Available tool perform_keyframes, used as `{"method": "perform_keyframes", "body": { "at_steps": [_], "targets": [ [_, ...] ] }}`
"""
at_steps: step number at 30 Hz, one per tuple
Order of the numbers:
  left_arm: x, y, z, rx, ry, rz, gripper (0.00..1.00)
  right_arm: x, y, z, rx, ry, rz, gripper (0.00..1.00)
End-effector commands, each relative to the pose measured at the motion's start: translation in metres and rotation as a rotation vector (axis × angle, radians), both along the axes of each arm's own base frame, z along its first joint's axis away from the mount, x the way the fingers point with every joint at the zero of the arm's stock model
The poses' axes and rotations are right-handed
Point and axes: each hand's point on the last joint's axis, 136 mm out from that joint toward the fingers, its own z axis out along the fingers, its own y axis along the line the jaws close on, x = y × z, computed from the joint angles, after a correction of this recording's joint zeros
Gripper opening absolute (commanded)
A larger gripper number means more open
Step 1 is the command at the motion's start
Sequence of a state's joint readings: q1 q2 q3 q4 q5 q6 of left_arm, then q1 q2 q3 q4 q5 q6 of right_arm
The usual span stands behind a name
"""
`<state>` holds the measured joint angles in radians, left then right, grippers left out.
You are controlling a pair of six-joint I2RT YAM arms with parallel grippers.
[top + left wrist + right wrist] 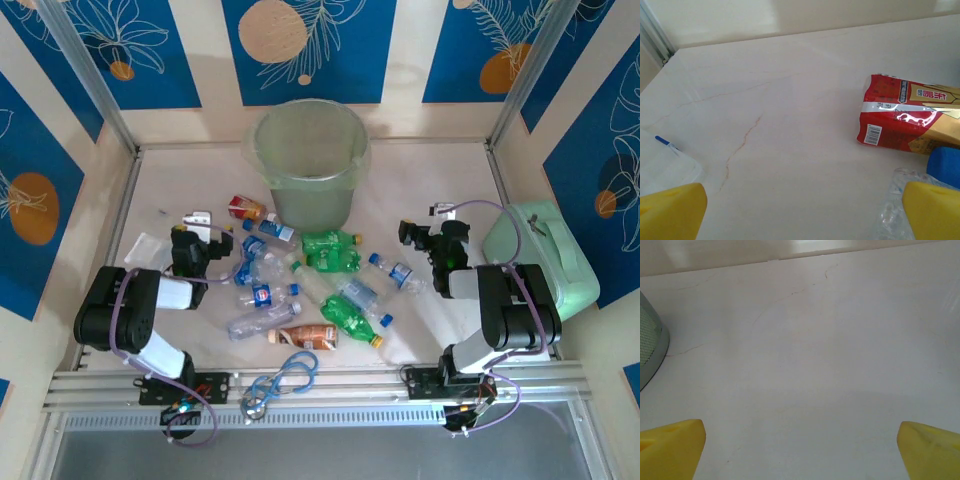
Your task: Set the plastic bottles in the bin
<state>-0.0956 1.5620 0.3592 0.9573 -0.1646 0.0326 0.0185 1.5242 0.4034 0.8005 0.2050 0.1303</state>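
Pale tabletop (430, 170); cable (283, 380) near bottles (330, 250); mint case (550, 255) right; maybe bag (148, 250) left

1. The counter (440, 180) is a pale cream surface; the left wrist view shows a thin brownish crack (740, 145) running across it.
2. A mint green boxy case (555, 250) sits at the counter's right edge, against the right wall.
3. A blue-grey looped cable (272, 385) lies at the near edge, partly over the aluminium rail (350, 385) that spans the front.
4. A flat clear plastic bag (148, 250) lies on the counter's left side; up close it carries a small blue mark (662, 140).
5. Blue wall panels (300, 45) with white leaf drawings and orange discs surround the counter, with cream strips between them.
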Motion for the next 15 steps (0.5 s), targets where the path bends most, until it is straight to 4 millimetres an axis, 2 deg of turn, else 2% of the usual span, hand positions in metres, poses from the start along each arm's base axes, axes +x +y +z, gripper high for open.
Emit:
{"method": "perform_keyframes", "body": {
  "at_steps": [1, 15],
  "targets": [
    [0.0025, -0.0005, 0.0023, 0.002, -0.007, -0.010, 1.00, 0.0032, 0.0024, 0.0085, -0.004, -0.035, 0.012, 0.99],
    [0.0027, -0.0005, 0.0016, 0.001, -0.004, -0.010, 1.00, 0.0028, 0.0021, 0.0081, 0.004, -0.032, 0.016, 0.99]
  ]
}}
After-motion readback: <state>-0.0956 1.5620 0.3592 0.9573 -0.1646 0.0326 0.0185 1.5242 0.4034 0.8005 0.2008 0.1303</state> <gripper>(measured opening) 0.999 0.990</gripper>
